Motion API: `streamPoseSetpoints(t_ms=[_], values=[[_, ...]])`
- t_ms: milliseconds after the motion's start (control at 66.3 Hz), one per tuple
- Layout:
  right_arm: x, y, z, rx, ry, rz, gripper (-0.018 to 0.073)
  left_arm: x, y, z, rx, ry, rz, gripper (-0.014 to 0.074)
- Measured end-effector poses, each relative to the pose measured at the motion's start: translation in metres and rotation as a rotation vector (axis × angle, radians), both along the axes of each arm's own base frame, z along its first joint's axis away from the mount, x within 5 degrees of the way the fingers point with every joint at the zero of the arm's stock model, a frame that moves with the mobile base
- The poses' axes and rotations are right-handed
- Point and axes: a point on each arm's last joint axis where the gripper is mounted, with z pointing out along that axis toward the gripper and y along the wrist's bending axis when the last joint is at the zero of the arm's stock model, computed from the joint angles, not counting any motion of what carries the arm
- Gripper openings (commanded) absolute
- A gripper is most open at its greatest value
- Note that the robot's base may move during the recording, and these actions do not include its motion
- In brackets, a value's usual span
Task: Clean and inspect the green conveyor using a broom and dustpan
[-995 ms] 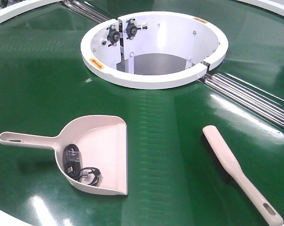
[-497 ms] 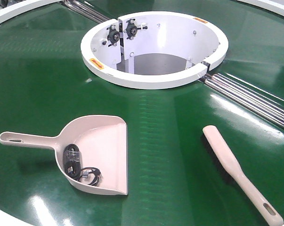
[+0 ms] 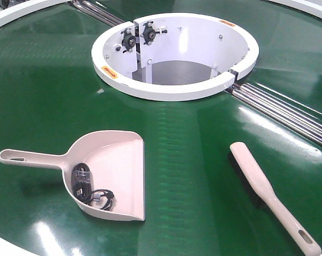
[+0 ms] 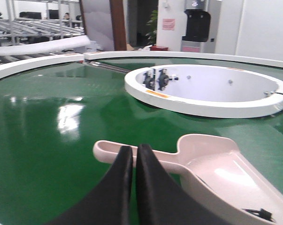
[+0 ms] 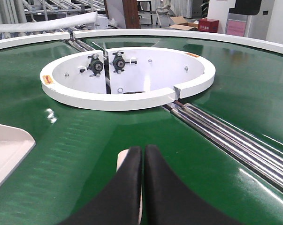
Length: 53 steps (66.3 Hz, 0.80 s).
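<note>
The green conveyor (image 3: 43, 96) fills every view. On it lies the pale dustpan (image 3: 118, 165), mouth to the right, handle to the left, with a black cable bundle (image 3: 90, 191) inside. The beige broom (image 3: 265, 189) lies to its right, handle toward the near right corner. Neither gripper shows in the front view. My left gripper (image 4: 134, 149) is shut and empty, hovering just short of the dustpan (image 4: 225, 173) handle. My right gripper (image 5: 142, 149) is shut and empty above the broom (image 5: 123, 157), whose pale tip peeks out beside the left finger.
A white ring-shaped housing (image 3: 174, 88) with bearings inside stands mid-belt beyond the tools. Steel rollers (image 3: 289, 114) run from it toward the right. The belt's white rim (image 3: 6, 246) curves along the near left edge. A corner of the dustpan (image 5: 5, 145) shows left of the right gripper.
A dark shape at the left edge of the front view slid down and out of the frame. Dustpan and broom have not moved.
</note>
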Motion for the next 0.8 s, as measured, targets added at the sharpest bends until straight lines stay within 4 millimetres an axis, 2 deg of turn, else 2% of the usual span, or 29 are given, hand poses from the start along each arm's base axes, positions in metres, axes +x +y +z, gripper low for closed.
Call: streamPoseSetpoints(t_ms=[799], values=[[0.0, 0.0, 0.0, 0.0, 0.0, 0.0, -0.001, -0.0004, 0.0017, -0.0004, 0.0, 0.002, 0.029, -0.0008]])
